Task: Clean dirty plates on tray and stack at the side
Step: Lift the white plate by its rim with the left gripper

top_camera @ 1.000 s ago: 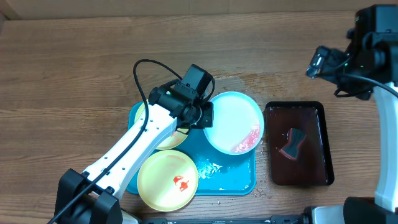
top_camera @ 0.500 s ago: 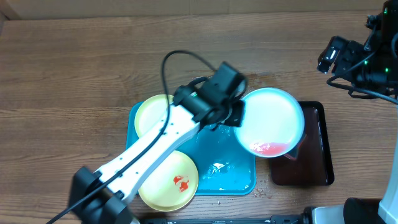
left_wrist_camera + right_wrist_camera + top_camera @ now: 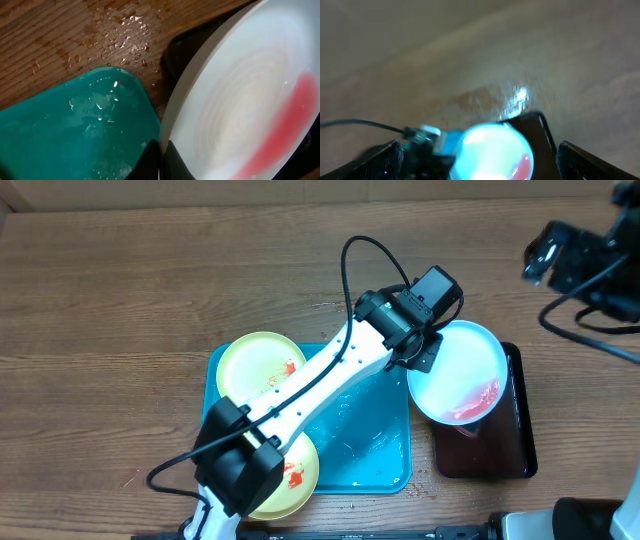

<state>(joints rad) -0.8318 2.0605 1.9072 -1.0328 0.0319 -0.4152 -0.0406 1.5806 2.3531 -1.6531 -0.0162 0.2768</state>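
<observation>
My left gripper (image 3: 420, 360) is shut on the left rim of the pale blue-white plate (image 3: 458, 370), holding it tilted over the dark tray (image 3: 520, 435). Red sauce pools along the plate's lower right edge. In the left wrist view the fingertips (image 3: 167, 156) pinch the plate (image 3: 240, 95) edge. Two pale yellow plates lie on the turquoise tray (image 3: 375, 450): one (image 3: 250, 365) at its back left with a small red smear, one (image 3: 298, 472) at its front left, partly under my arm. My right gripper (image 3: 480, 147) hangs open high above, looking down on the plate (image 3: 495, 150).
The dark brown-red, black-rimmed tray (image 3: 187, 42) sits just right of the wet turquoise tray (image 3: 70, 125). Water drops lie on the wooden table (image 3: 120, 30) behind them. The right arm (image 3: 590, 255) is at the back right corner.
My left arm has swung right, carrying the blue-white plate off the turquoise tray to over the dark tray and tilting it. The right arm has drifted slightly right.
</observation>
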